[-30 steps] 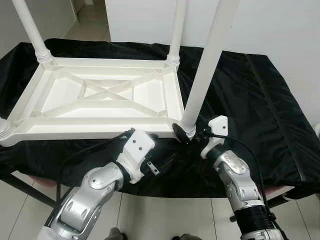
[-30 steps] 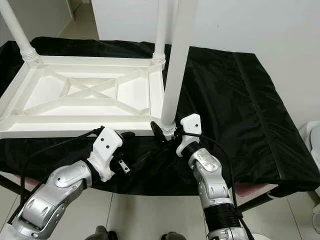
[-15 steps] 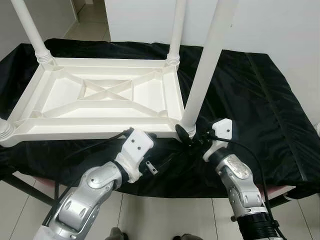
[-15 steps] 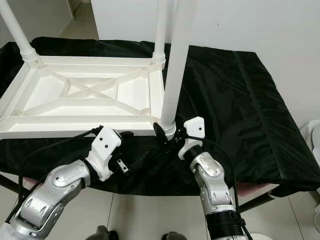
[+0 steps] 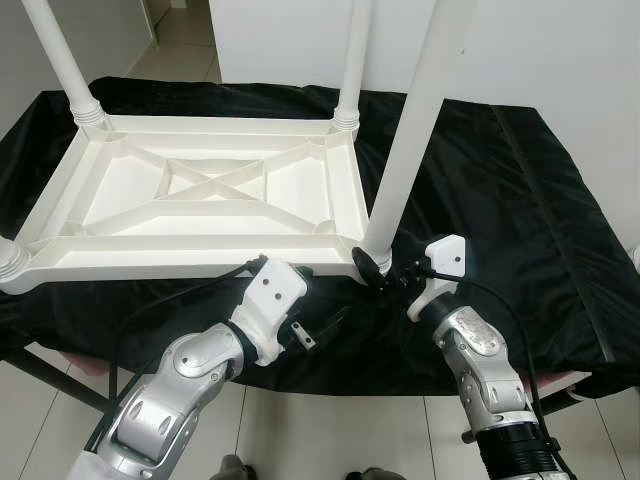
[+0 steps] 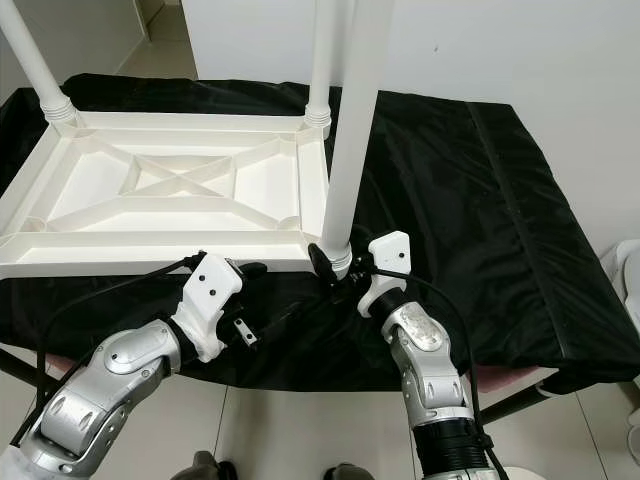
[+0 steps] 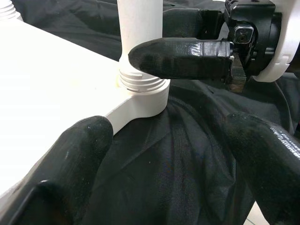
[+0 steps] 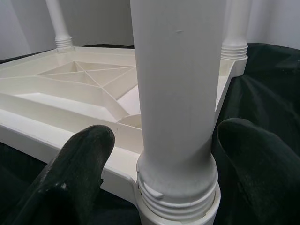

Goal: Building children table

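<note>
One white plastic children's table top (image 5: 200, 205) lies upside down on one worktop draped in black cloth (image 5: 500, 190), its ribbed underside with a crossed brace facing up. Four white round plastic legs stand up from its corners: one at the far left corner (image 5: 62, 60), one at the far right corner (image 5: 352, 70), the threaded stub of one at the near left corner (image 5: 10, 260), and the leg at the near right corner (image 5: 410, 140), which leans slightly to the right as it rises. Two silver arms reach in from below.

The left gripper (image 7: 164, 136) hangs at the near edge of the table top, just left of the near right corner. Its fingers (image 7: 70, 159) are spread wide with nothing between them but black cloth; in the left wrist view the corner socket and its ribbed collar lie just ahead of them, untouched.

The right gripper (image 8: 159, 154) is at the foot of the near right leg. Its fingers (image 8: 79, 154) are set wide on either side of the leg, just above the threaded collar where it meets the corner socket. Whether the pads press on the leg or merely flank it, I cannot tell. One black finger of this gripper crosses in front of the leg in the left wrist view.
</note>
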Robot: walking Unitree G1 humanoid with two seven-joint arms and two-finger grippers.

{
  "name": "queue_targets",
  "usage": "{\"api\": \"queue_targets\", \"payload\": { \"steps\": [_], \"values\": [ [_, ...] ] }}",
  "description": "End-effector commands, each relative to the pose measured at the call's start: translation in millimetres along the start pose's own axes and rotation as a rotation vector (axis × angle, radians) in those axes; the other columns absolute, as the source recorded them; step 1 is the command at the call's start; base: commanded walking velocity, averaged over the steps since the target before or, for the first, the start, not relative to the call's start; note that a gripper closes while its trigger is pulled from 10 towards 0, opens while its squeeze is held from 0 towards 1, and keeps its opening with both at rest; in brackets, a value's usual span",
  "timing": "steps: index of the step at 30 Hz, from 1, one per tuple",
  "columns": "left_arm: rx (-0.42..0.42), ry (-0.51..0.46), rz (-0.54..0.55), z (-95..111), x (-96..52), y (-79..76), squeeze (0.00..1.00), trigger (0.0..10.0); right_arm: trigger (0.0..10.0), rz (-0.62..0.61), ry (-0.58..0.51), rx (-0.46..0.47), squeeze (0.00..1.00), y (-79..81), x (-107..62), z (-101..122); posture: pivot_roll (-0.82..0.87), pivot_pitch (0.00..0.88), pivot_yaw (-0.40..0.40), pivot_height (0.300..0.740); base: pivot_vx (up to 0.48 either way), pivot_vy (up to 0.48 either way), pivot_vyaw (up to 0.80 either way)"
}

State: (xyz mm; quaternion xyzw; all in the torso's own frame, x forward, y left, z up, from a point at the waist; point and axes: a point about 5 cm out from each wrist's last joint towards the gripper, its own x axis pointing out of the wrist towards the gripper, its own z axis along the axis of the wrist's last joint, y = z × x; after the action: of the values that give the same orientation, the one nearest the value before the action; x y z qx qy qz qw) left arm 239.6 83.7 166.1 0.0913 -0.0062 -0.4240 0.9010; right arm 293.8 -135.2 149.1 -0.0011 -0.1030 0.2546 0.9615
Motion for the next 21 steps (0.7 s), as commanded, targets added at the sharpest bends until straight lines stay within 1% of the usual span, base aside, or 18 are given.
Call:
{"api": "queue_targets", "payload": {
  "steps": [1, 21],
  "values": [
    [-0.001, 0.001, -0.029, -0.3, -1.3, -1.9, 0.00, 10.0, 10.0, -0.005, 0.011, 0.002, 0.00, -0.5, -0.9, -1.3, -0.09, 0.101, 0.011, 0.740, 0.000, 0.000, 0.00],
    [-0.005, 0.001, -0.031, 0.2, -2.4, -3.5, 0.00, 10.0, 10.0, -0.005, 0.018, -0.002, 0.00, -1.2, -1.3, -2.3, -0.08, 0.103, 0.008, 0.740, 0.000, 0.000, 0.00]
  ]
}}
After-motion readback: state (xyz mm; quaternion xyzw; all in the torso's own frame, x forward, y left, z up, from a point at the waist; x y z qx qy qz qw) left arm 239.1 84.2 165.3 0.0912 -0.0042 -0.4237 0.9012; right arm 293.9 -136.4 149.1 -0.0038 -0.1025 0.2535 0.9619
